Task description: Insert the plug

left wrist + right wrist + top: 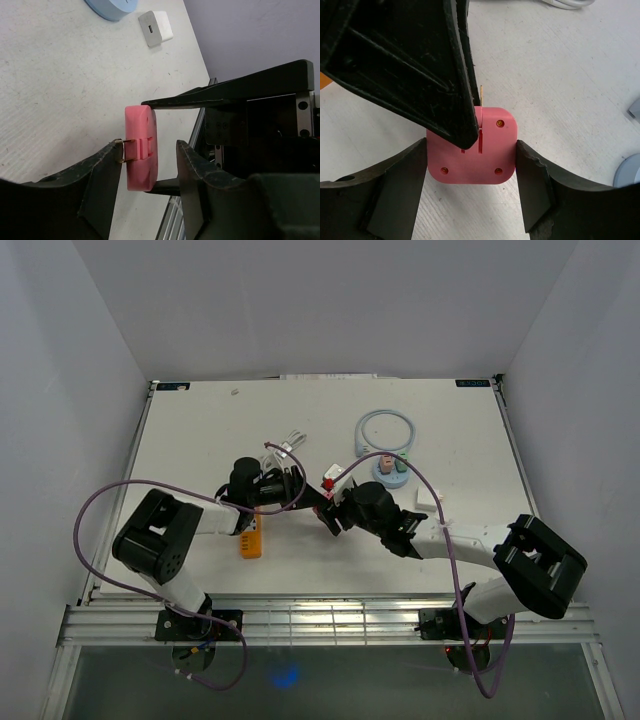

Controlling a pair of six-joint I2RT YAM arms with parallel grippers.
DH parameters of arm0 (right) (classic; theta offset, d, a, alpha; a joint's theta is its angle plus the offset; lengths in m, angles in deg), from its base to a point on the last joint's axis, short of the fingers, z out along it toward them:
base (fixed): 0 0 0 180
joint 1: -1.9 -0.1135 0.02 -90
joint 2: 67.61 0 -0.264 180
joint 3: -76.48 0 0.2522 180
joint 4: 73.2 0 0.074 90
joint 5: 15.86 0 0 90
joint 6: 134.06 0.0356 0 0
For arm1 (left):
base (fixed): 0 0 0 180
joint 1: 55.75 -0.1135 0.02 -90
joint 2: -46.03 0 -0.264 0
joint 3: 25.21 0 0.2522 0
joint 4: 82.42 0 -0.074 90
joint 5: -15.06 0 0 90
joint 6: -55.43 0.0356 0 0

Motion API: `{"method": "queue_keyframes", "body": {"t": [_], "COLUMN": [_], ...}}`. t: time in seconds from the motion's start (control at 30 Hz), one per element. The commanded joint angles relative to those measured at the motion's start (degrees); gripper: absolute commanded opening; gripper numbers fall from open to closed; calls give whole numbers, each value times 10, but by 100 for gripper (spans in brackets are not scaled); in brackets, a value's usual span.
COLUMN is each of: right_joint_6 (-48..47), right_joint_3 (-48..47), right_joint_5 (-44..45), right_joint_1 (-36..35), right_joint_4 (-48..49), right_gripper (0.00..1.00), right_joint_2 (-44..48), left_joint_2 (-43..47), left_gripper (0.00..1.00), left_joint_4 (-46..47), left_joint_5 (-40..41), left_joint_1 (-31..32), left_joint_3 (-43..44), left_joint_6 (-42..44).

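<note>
Between right fingers (395, 190), plug (490, 150) (prongs (122, 145) sideways)

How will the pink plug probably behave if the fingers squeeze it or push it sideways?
The pink plug looks like rigid moulded plastic, so it probably will not bend when squeezed. Its flat sides, met by the right fingers, should resist slipping. The thin brass prong may bend if pushed sideways.
</note>
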Motion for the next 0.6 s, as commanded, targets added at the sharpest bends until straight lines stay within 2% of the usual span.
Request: {"method": "queue_keyframes", "body": {"t": [0.0,0.07,0.1,0.2,0.23,0.33,0.4,0.53,0.57], "right_joint_6": [-12,-13,-14,-16,-21,-24,-25,-25,-23], "right_joint_3": [-24,-24,-24,-24,-25,-23,-20,-16,-13], "right_joint_5": [-10,-13,-14,-15,-15,-9,-9,-7,-5], "right_joint_1": [-4,-4,-4,-4,-7,-8,-9,-9,-8], "right_joint_4": [22,20,20,17,15,13,14,16,17], "right_gripper": [28,28,28,28,28,30,32,53,69], "right_joint_2": [16,17,18,19,18,17,18,25,27], "left_joint_2": [-1,-7,-10,-16,-19,-28,-33,-34,-34], "left_gripper": [56,51,43,28,16,2,0,0,0], "left_joint_4": [29,29,30,38,41,49,55,60,60], "left_joint_5": [-26,-28,-28,-42,-47,-58,-63,-64,-62], "left_joint_1": [6,6,6,7,8,10,11,10,10], "left_joint_3": [20,22,23,27,28,31,32,31,30], "left_joint_6": [-1,-1,-1,-1,0,0,-1,-3,-3]}}
